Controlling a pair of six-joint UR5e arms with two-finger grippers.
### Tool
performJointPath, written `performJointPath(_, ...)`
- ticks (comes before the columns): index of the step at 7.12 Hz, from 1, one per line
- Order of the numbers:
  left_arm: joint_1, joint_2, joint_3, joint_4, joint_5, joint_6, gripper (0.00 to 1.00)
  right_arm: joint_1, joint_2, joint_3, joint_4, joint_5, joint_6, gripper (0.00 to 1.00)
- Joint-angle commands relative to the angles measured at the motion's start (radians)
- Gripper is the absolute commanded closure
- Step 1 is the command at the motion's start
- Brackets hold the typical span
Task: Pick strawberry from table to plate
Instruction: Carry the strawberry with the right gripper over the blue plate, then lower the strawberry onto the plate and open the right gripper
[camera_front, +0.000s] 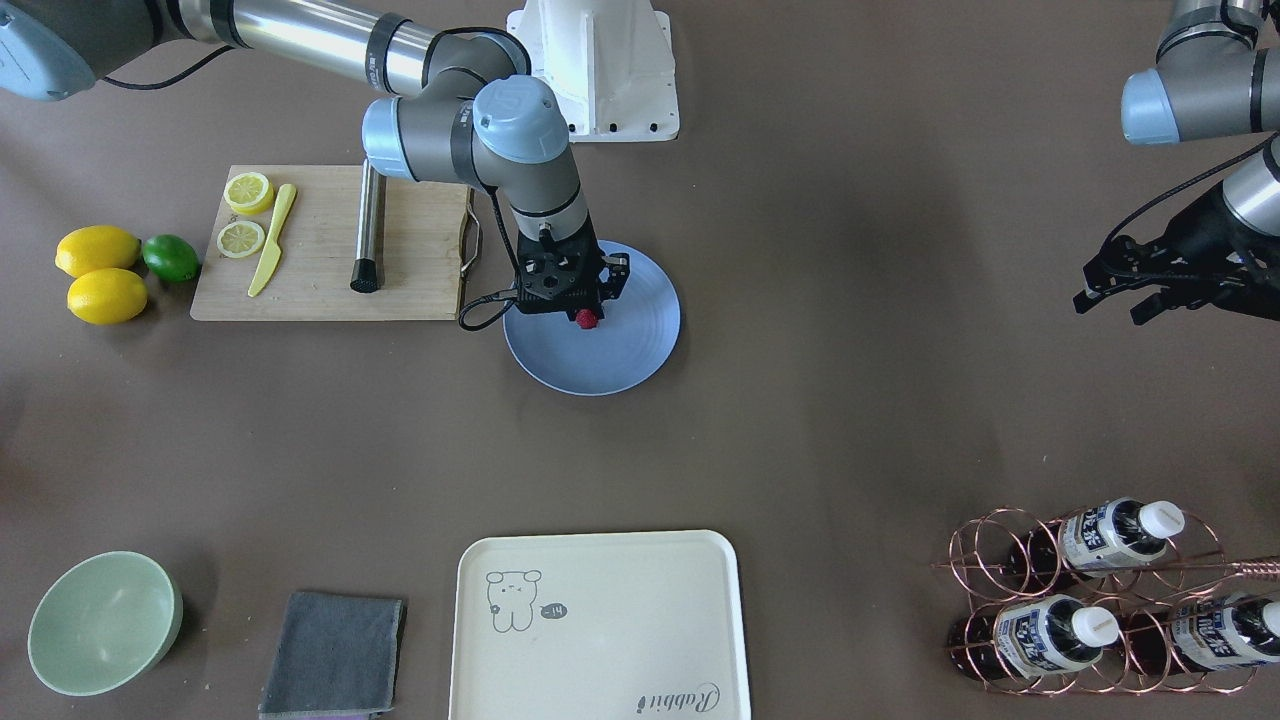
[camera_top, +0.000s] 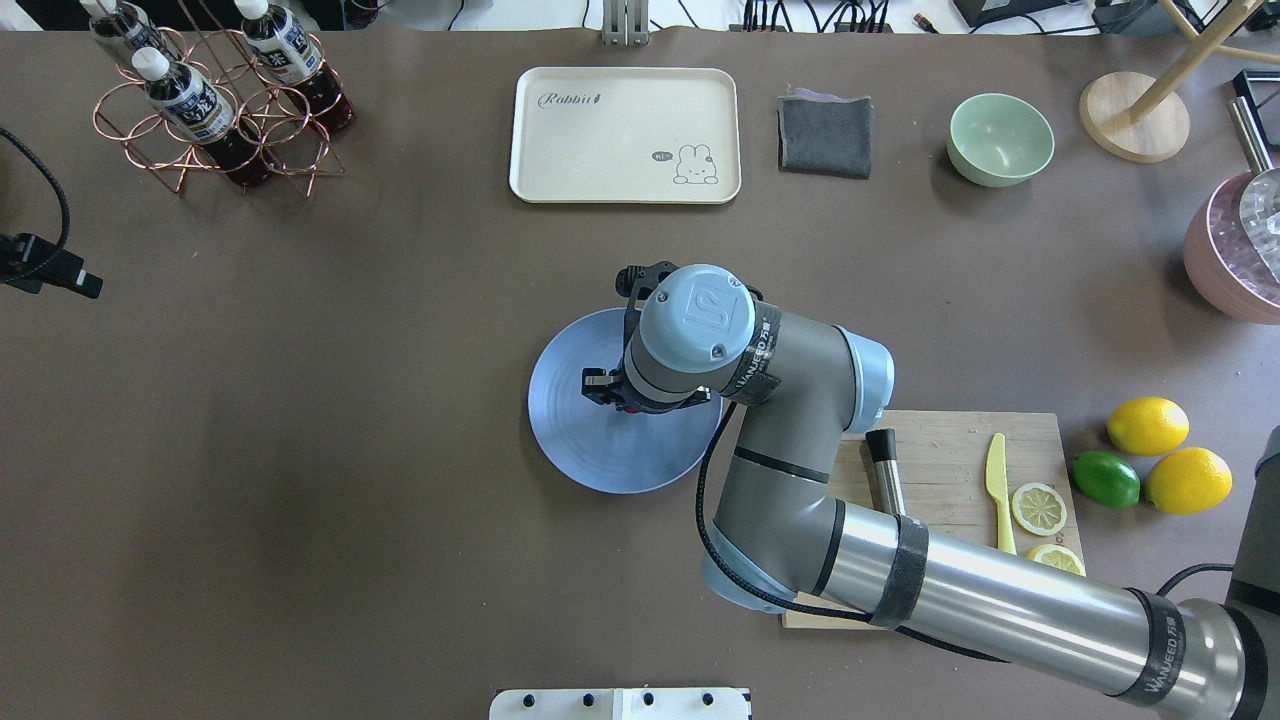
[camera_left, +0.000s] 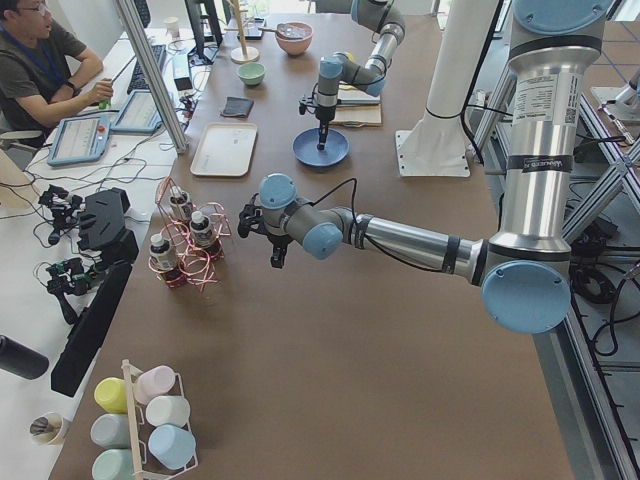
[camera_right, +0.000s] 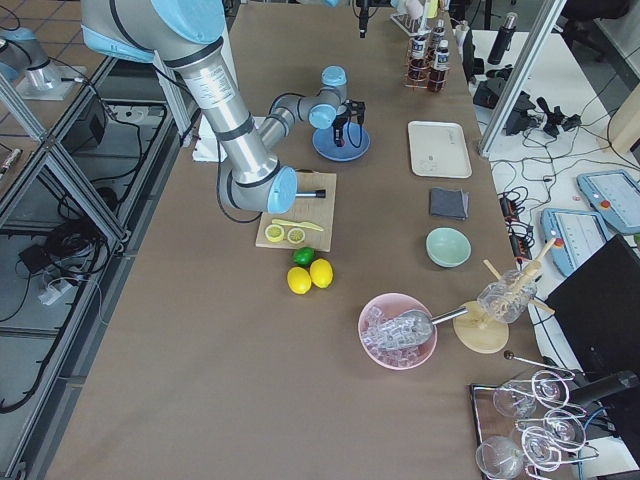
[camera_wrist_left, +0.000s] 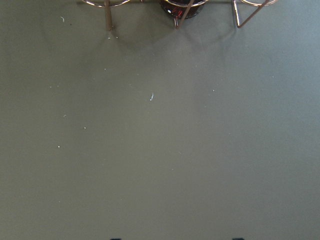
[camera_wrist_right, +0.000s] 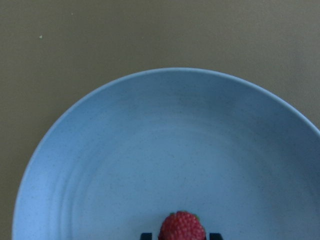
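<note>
Right gripper (camera_wrist_right: 180, 236) is poised over the plate (camera_wrist_right: 165, 150), its fingers flanking the strawberry (camera_wrist_right: 182, 226); whether they grip it is unclear. The berry sits directly between them at the plate's middle; contact with the plate is unclear. Left gripper (camera_front: 1108, 303), fingers spread, lies well apart.

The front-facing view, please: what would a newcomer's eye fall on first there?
The right gripper with a small dark red bumpy strawberry between its fingertips, at the round light-blue plate at mid-table. Next, two bright yellow lemons and a green lime beside the wooden cutting board.
</note>
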Motion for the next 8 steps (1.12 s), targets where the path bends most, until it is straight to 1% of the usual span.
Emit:
performJointPath(1,0.000,0.003,-0.001,0.000,0.000,0.000,0.21,0.001,-0.001,0.003,0.001,0.002,0.002,0.00)
performJointPath(2,0.000,-0.009,-0.003,0.032,-0.013,-0.006,0.20,0.017,-0.002,0.048,-0.017,0.013,0.002,0.00)
performJointPath(3,-0.012,-0.014,-0.038,0.125,-0.018,0.000,0.20,0.093,-0.042,0.169,-0.139,0.098,-0.010,0.00)
performJointPath(4,-0.034,-0.012,-0.070,0.160,-0.018,0.029,0.20,0.188,-0.132,0.328,-0.243,0.179,-0.074,0.00)
performJointPath(5,-0.060,-0.011,-0.070,0.180,-0.017,0.091,0.20,0.292,-0.224,0.412,-0.286,0.274,-0.225,0.00)
performJointPath(6,-0.109,-0.011,-0.070,0.227,-0.016,0.185,0.20,0.417,-0.297,0.420,-0.297,0.374,-0.383,0.00)
performJointPath(7,-0.179,-0.009,-0.072,0.285,-0.016,0.301,0.20,0.500,-0.395,0.425,-0.297,0.422,-0.538,0.00)
performJointPath(8,-0.227,-0.005,-0.072,0.333,-0.016,0.389,0.20,0.592,-0.484,0.419,-0.298,0.451,-0.710,0.00)
